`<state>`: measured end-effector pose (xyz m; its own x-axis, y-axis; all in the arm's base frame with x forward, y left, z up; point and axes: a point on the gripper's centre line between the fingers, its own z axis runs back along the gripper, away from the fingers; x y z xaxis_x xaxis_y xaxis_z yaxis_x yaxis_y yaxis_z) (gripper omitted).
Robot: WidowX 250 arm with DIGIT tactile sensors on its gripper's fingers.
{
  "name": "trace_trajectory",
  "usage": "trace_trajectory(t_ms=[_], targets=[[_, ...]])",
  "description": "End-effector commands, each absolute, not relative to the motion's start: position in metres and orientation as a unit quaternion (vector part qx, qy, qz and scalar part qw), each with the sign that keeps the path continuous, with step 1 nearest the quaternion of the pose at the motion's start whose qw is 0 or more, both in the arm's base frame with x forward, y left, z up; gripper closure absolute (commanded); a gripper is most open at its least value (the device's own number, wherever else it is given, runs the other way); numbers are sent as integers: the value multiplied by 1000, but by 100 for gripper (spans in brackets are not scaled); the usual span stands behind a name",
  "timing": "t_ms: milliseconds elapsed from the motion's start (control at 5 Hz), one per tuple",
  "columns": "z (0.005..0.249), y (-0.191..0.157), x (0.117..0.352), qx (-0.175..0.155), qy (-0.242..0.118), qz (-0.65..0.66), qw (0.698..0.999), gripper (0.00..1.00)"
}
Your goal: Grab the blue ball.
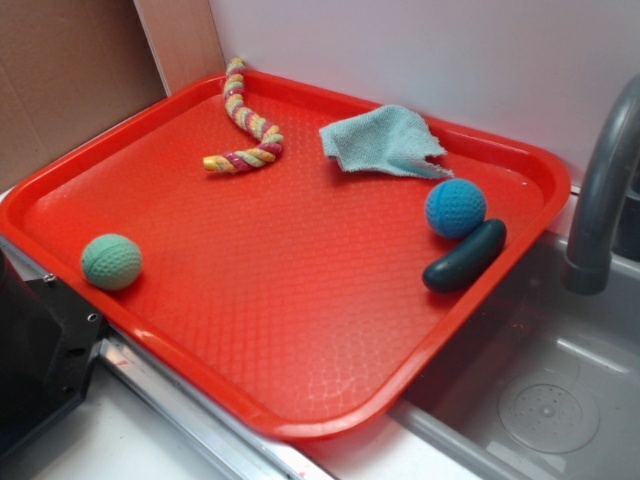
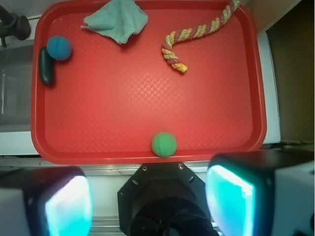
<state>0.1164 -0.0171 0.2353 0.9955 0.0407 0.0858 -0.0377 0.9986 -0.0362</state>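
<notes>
The blue ball (image 1: 455,207) is small, bright blue and dimpled. It rests on the red tray (image 1: 290,300) near its right rim, touching the dark teal capsule (image 1: 464,257). In the wrist view the blue ball (image 2: 59,47) lies at the tray's far left corner. My gripper (image 2: 150,206) is open and empty, high above the robot base, outside the tray's near rim and far from the ball. Its two fingers (image 2: 231,199) glow cyan. The gripper does not show in the exterior view.
A mint-green dimpled ball (image 1: 111,262) sits by the tray's near rim. A light blue cloth (image 1: 385,141) and a braided rope toy (image 1: 246,125) lie at the far side. A sink with a grey faucet (image 1: 600,190) is on the right. The black robot base (image 2: 165,196) is below.
</notes>
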Motion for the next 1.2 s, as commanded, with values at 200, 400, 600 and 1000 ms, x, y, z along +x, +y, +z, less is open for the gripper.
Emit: trace_trajectory(t_ms=[200,400,600,1000], targets=[[236,-10,126,-19,-58,-32,998,0],[235,-8,140,9,-91,-137,986,0],[228,-15,158,10,-125,-258,958,0],[206,-31,210,-32,-164,-468,868,0]])
